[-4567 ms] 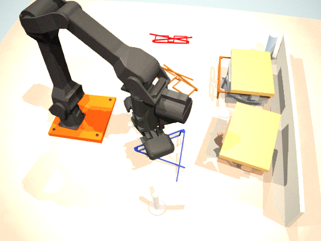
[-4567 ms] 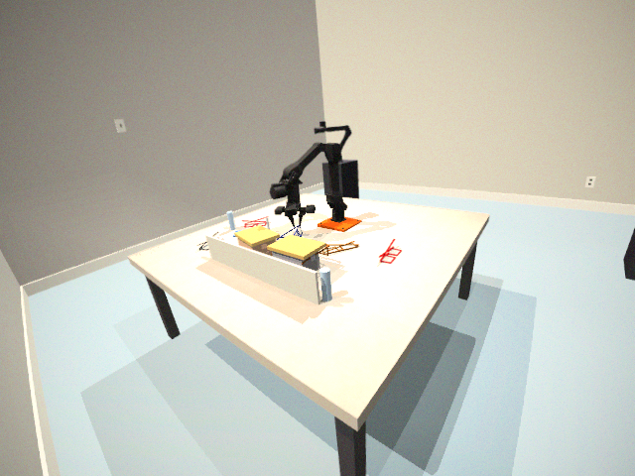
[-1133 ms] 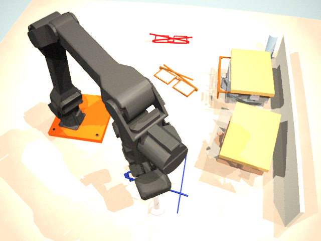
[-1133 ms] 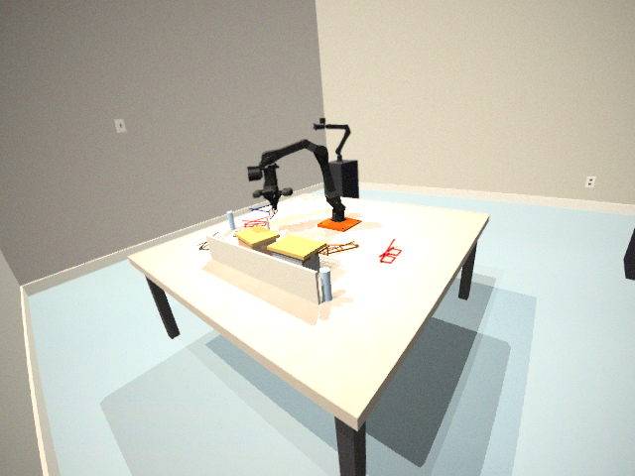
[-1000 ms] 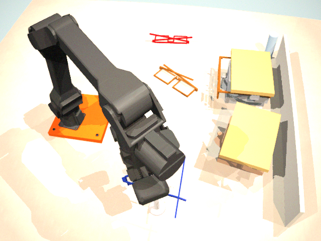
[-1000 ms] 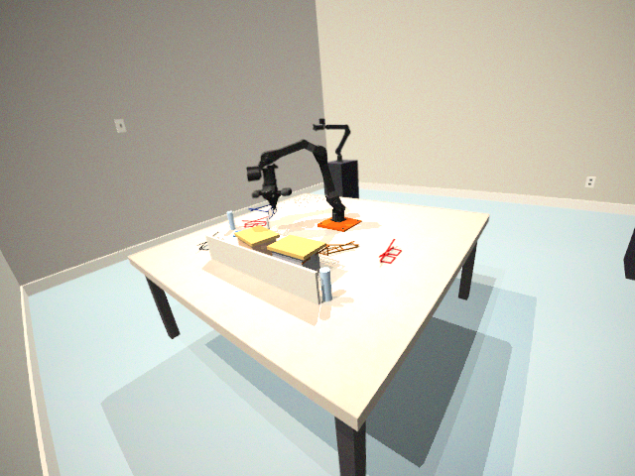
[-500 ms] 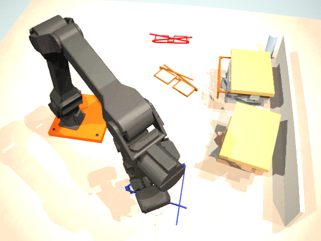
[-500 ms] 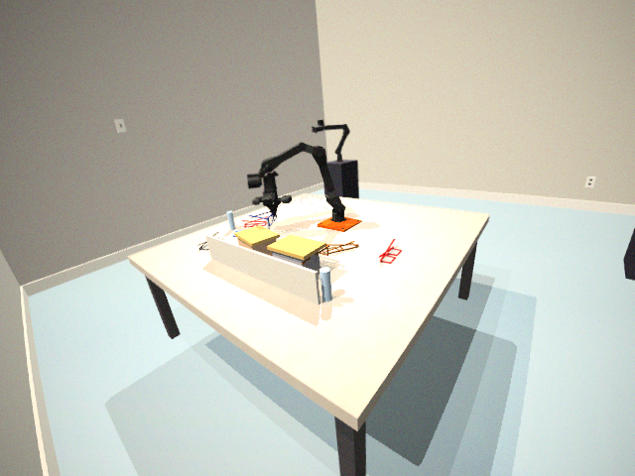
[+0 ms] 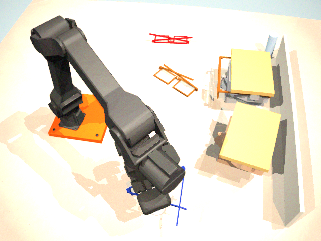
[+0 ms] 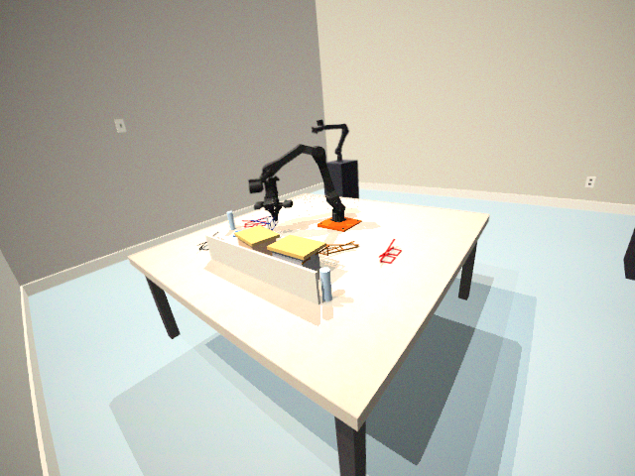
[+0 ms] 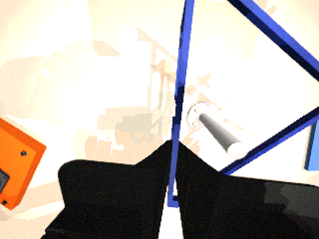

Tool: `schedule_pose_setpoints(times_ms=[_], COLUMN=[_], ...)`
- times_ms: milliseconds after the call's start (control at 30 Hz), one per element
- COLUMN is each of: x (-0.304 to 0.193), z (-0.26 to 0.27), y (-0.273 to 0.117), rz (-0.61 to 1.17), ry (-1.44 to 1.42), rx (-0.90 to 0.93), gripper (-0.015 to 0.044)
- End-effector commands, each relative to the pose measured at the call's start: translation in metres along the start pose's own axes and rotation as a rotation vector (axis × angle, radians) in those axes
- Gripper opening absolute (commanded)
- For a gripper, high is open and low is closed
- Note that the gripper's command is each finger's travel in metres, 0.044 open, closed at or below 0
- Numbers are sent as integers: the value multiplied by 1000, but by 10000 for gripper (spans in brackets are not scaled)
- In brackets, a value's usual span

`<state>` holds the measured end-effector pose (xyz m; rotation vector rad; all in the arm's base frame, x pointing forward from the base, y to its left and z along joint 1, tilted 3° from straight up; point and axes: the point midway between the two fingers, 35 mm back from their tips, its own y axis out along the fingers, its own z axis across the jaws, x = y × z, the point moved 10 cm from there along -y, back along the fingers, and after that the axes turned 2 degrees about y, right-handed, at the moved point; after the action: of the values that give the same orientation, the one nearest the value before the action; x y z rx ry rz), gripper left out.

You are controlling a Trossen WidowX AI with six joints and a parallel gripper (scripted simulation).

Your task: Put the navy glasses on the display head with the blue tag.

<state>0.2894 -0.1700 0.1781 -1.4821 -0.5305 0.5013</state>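
Note:
The navy glasses (image 9: pixel 129 191) (image 11: pixel 183 60) hang with temples spread in my gripper (image 10: pixel 275 219) (image 11: pixel 172 144), which is shut on one thin bar of them. My arm hides the fingertips in the top view. The glasses are above the table, left of and in front of the brown head (image 9: pixel 219 140). The grey head (image 9: pixel 227 97) stands behind it, with an orange frame (image 9: pixel 219 75) at its face. Yellow slabs (image 9: pixel 251 137) (image 9: pixel 251 71) overhang both heads and hide most of them. I cannot make out a blue tag on either head.
A pale post (image 11: pixel 219 131) stands under the glasses. A long wall (image 9: pixel 289 145) (image 10: pixel 264 266) runs behind the heads, with a light-blue cylinder (image 9: pixel 271 43) (image 10: pixel 325 284) at one end. Orange glasses (image 9: pixel 167 83) and red glasses (image 9: pixel 170 42) lie on the table. A blue flat piece (image 11: pixel 313 154) shows at the wrist view's edge.

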Motion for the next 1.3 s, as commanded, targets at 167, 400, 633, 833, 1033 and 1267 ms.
schedule_pose_setpoints(times_ms=[167,400,633,833,1033,1267], x=[4,8,12,16,20,24], z=[6,10,15,18,21,24], y=[1,1,1,1,1,1], rz=[3,3,3,2,2,2], ry=[4,4,4,4,4,4], rx=[1,1,2,2,2,3], gripper=[0,0,0,0,0,0])
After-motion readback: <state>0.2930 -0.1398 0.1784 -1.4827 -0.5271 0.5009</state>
